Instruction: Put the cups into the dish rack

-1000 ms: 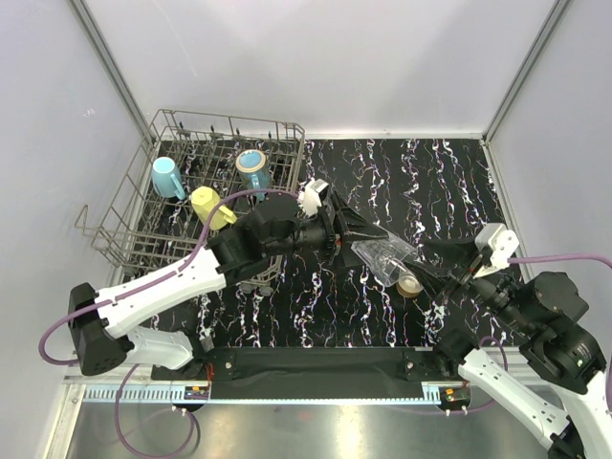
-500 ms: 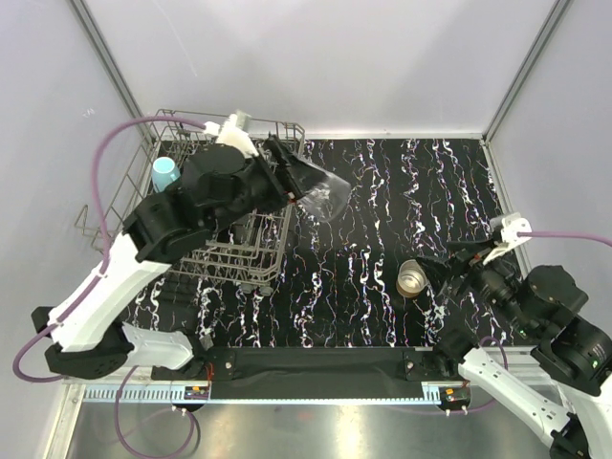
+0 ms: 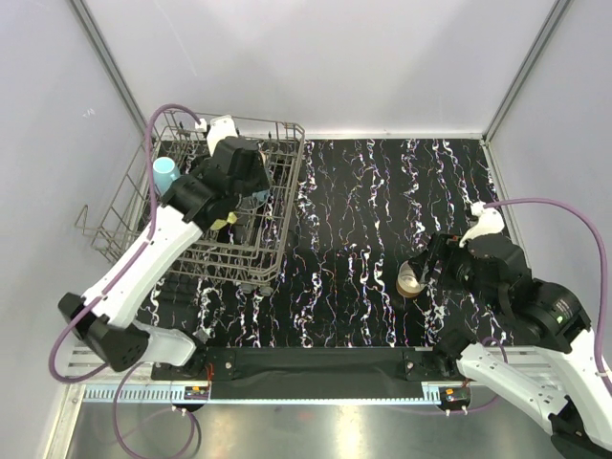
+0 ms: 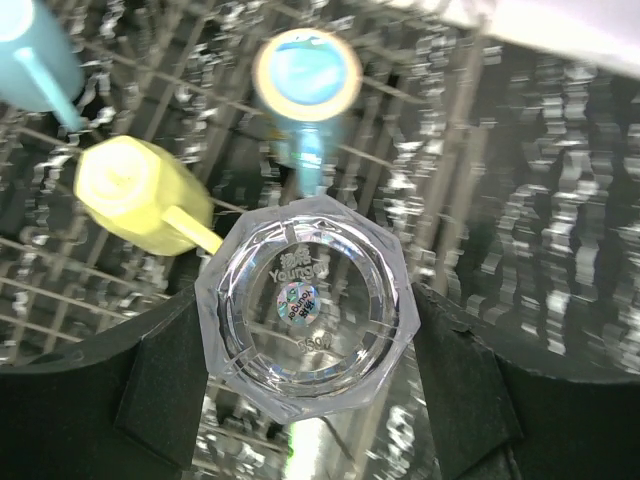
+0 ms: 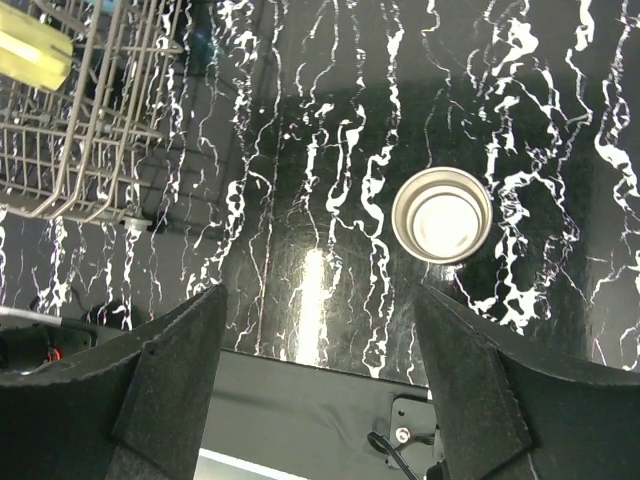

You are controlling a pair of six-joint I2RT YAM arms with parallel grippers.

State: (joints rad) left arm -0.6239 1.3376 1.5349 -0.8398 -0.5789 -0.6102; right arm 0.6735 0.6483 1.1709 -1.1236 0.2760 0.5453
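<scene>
Tumbler clasped between the fingers of the left gripper, held above the rack near a yellow mug and blue mug, metal cup stood on the table, untouched below the spread-open right gripper, apart from both fingers.

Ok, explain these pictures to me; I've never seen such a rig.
Two robot arms are bolted at the near edge of a black marbled table. One picture looks down from above; the other two come from a camera on each wrist. The left gripper holds a clear glass tumbler over the wire dish rack, which holds a pale blue mug, a cream-rimmed blue mug and a yellow mug. The right gripper is open and empty, hovering near a metal cup standing on the table.
</scene>
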